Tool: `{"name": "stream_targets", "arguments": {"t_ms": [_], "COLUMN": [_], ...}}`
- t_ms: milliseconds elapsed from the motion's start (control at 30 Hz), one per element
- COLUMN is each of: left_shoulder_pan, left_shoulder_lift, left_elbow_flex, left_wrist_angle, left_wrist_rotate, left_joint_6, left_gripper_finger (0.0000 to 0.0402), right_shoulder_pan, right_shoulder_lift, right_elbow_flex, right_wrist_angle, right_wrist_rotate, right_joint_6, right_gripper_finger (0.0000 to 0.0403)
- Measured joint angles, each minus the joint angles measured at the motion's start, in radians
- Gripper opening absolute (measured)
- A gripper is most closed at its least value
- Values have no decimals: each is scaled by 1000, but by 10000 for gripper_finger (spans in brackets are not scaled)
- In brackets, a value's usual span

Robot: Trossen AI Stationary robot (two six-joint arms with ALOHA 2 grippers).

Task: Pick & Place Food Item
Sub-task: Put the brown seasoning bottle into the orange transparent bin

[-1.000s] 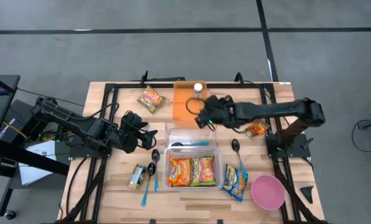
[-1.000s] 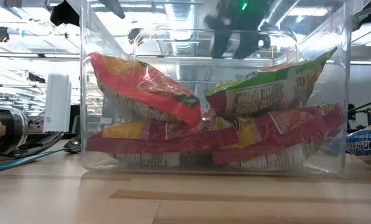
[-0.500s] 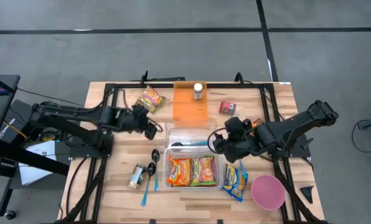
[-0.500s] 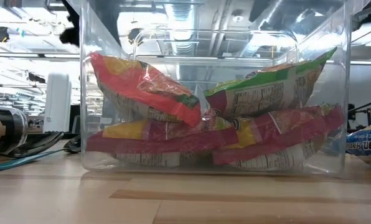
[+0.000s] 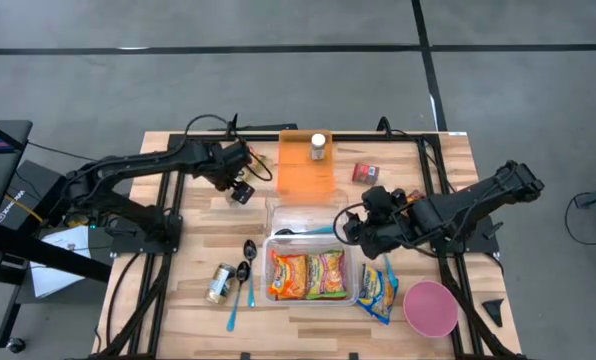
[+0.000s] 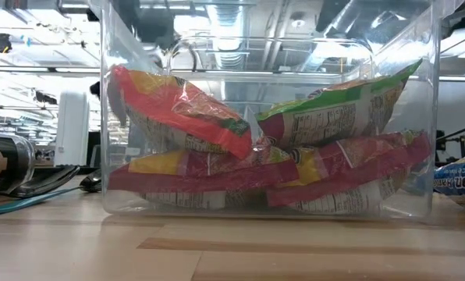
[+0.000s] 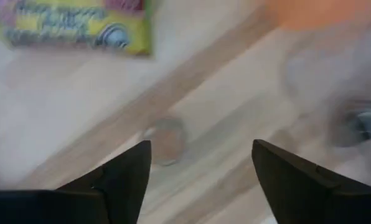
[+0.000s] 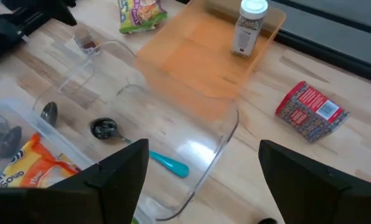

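Both arms are showing as dark, near-black jointed links, with black cables looping loose beside the left arm (image 5: 128, 170) and trailing around the right arm (image 5: 468, 205). The left gripper (image 7: 201, 171) is ending in two broad, flat black fingers with angled tips, and the right gripper (image 8: 201, 171) is carrying the same matte black pair.

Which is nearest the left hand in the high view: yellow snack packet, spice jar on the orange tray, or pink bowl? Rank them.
From the left hand, open near the table's far left:
1. Yellow snack packet, just beyond it.
2. Spice jar, on the orange tray, toward the middle.
3. Pink bowl, at the near right corner.
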Motion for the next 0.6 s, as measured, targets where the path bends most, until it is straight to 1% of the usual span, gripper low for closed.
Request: {"name": "stream_targets", "arguments": {"t_ms": [133, 267, 367, 467, 600], "left_shoulder_pan": [54, 66, 60, 54, 55], "left_shoulder_lift": [64, 106, 129, 149, 149], "left_elbow_flex": [0, 0, 0, 0, -51], "left_wrist_angle": [-6, 6, -2, 2, 49], "left_wrist_rotate": [3, 6, 10, 26, 37], "left_joint_6": [60, 75, 79, 88, 76], "left_gripper_finger": [307, 343, 361, 366, 358], "right_shoulder_pan": [-28, -56, -68, -79, -85], "right_shoulder_lift": [-13, -41, -56, -69, -75], "right_elbow_flex": [0, 1, 1, 0, 0], "right_wrist_angle": [13, 33, 43, 38, 37], "right_wrist_rotate": [-2, -7, -6, -9, -9], "right_joint_6": [-46, -88, -106, -130, -132], "right_gripper_finger": [299, 299, 299, 299, 299]}}
